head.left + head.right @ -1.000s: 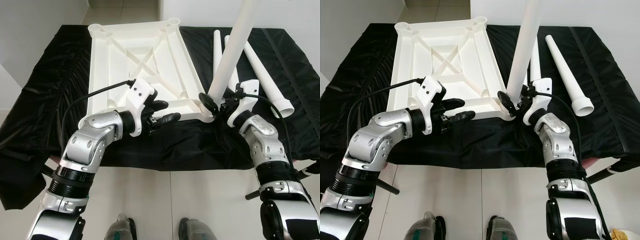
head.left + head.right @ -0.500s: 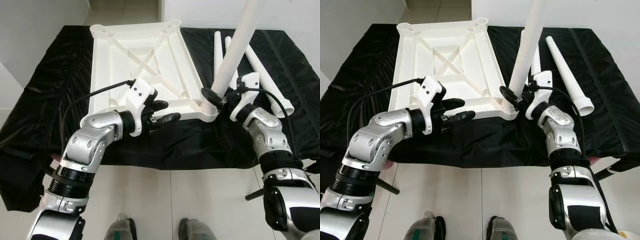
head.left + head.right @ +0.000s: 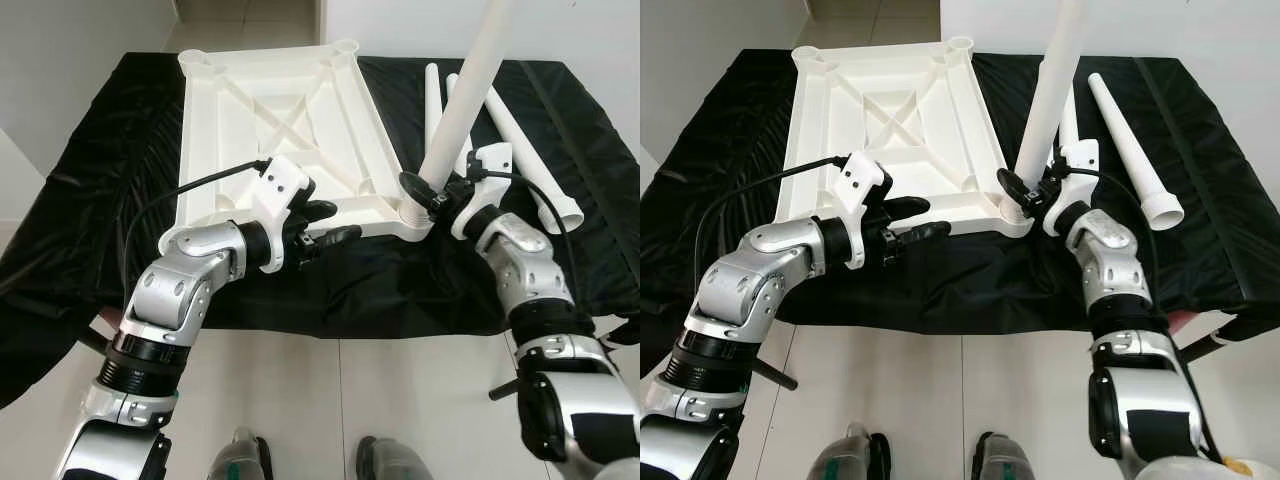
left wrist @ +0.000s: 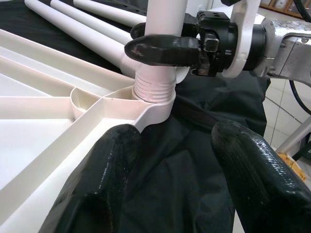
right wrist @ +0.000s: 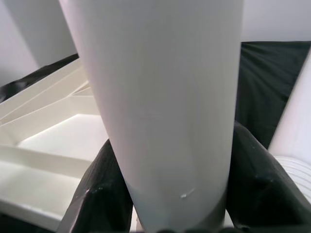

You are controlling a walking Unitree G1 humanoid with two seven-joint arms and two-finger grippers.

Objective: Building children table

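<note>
White tabletop lies upside down on black-draped bench. Right hand clamped on white leg, leg tilted, threaded base seated in near-right corner socket. Left hand fingers apart at near edge of tabletop, gripping nothing. Spare legs lie beside tabletop.

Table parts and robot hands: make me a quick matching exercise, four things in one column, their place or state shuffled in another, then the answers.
1. upright leg
2. tabletop
3. spare legs
4. left hand

A. open, at the tabletop's near edge
B. lying loose on the black cloth
C. upside down, ribs showing
D. gripped by the right hand at a corner socket

Pairs: 1-D, 2-C, 3-B, 4-A
</note>
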